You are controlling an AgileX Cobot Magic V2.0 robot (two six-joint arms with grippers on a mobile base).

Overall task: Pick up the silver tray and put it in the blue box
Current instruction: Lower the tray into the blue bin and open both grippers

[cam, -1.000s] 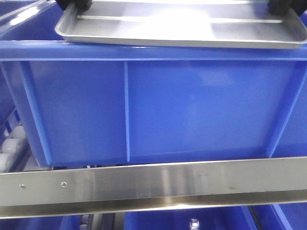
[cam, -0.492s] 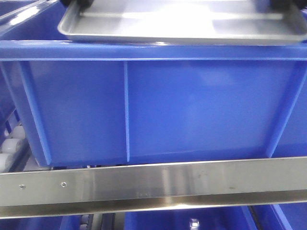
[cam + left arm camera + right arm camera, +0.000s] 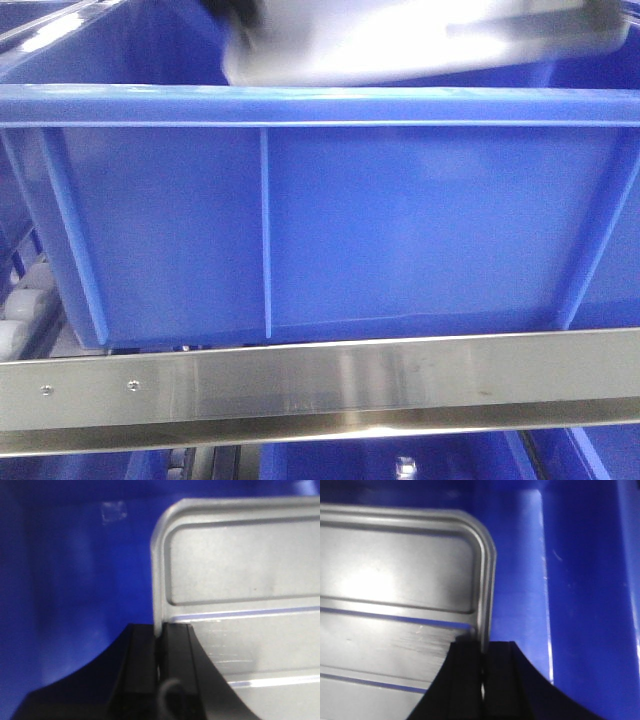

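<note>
The left claw and the right claw are each clamped on only a thin end rim of the silver tray. I think it could slip or tip, and a corner could catch the wall of the blue box. The tray hangs in the box opening, near the top edge. It is shallow, dull silver, round-cornered, with long floor ridges.
</note>
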